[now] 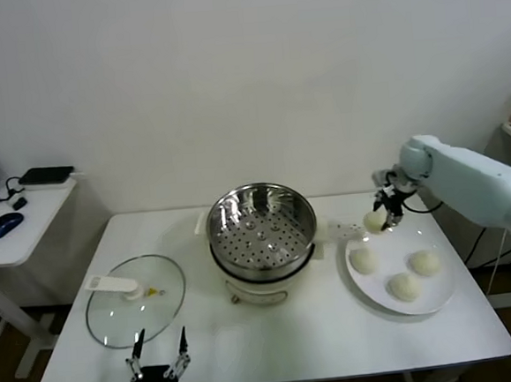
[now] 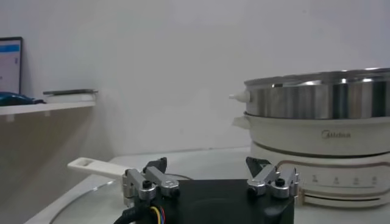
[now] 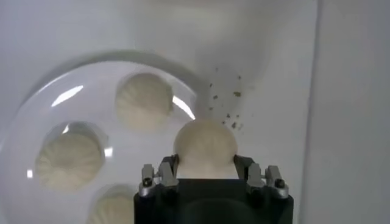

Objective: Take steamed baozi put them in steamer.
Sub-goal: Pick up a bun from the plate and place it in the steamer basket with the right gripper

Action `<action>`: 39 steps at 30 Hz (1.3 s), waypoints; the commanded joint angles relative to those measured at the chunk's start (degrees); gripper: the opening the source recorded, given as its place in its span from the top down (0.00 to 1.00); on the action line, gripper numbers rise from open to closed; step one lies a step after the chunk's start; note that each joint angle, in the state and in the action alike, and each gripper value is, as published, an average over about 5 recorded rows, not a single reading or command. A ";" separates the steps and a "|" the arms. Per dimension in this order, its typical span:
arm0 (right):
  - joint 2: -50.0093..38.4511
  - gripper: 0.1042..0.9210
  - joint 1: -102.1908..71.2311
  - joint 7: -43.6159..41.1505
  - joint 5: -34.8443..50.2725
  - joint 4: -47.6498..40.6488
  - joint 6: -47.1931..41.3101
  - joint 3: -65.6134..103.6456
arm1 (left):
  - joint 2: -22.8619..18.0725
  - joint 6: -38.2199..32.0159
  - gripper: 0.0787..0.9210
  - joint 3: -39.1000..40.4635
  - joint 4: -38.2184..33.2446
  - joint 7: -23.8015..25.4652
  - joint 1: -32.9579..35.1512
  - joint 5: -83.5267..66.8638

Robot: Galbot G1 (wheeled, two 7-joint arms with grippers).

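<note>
My right gripper (image 1: pixel 379 219) is shut on a cream-white baozi (image 1: pixel 375 221) and holds it in the air above the far-left rim of the white plate (image 1: pixel 441 296); the baozi sits between the jaws in the right wrist view (image 3: pixel 205 146). Three more baozi lie on the plate (image 1: pixel 363 259) (image 1: pixel 424 263) (image 1: pixel 403 286). The steel steamer (image 1: pixel 259 219) with its perforated tray stands empty on its cream base at the table's middle, left of the held baozi. My left gripper (image 1: pixel 159 351) is open and idle at the table's front edge.
The glass lid (image 1: pixel 136 299) with its white handle lies at the table's left, just behind my left gripper. A side desk (image 1: pixel 19 223) with a mouse stands at far left. In the left wrist view the steamer base (image 2: pixel 323 155) is close by.
</note>
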 commanded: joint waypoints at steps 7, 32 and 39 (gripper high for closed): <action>4.37 0.36 22.26 2.49 11.12 19.05 6.60 -12.47 | -0.32 -0.28 0.12 0.38 -0.22 -0.14 -0.01 0.07; 31.33 0.35 2.17 11.68 -19.52 -16.63 49.66 -4.69 | -0.27 -0.50 0.12 0.32 0.43 -0.39 -0.73 -0.47; 31.73 0.35 -1.14 11.70 -22.21 -18.56 50.96 -2.66 | -0.38 -0.60 0.12 0.54 0.93 -0.37 -1.00 -0.34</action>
